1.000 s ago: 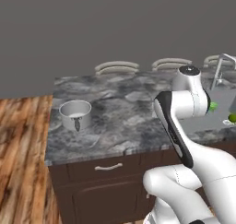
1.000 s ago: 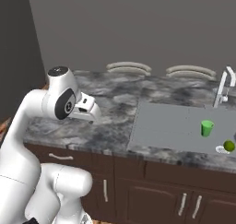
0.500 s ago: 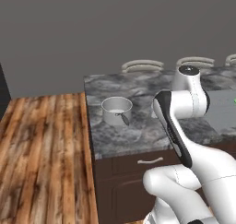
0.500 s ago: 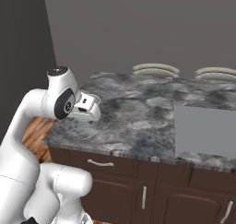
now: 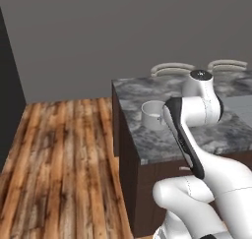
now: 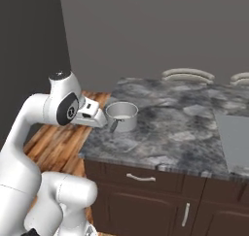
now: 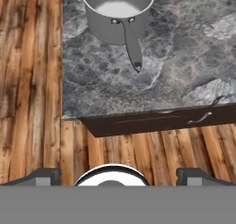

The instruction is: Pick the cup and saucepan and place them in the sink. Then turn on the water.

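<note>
The saucepan [image 6: 121, 115] is a shiny silver-grey pot that stands near the left end of the marbled counter [image 6: 175, 133]. In the hand view the saucepan [image 7: 118, 13] lies at the top, its long handle [image 7: 132, 48] pointing toward me. My gripper [image 7: 120, 176] hovers off the counter's front edge, above the wooden floor, open with its tips wide apart and nothing between them. From the right base view my hand [image 6: 93, 116] hangs just left of the pot. In the left base view the saucepan [image 5: 151, 114] peeks out beside my arm. A grey strip of the sink [image 6: 234, 140] shows at the far right. The cup is out of view.
Two pale chair backs show behind the counter. Dark cabinet drawers with silver handles [image 6: 141, 177] run under the counter edge. Wooden floor [image 5: 59, 149] spreads to the left, and a dark tall block [image 6: 29, 60] stands beyond it.
The base has driven left, so the whole scene slid right: the green cup left the views, the sink basin is only partly in view, and the saucepan now sits close to my hand.
</note>
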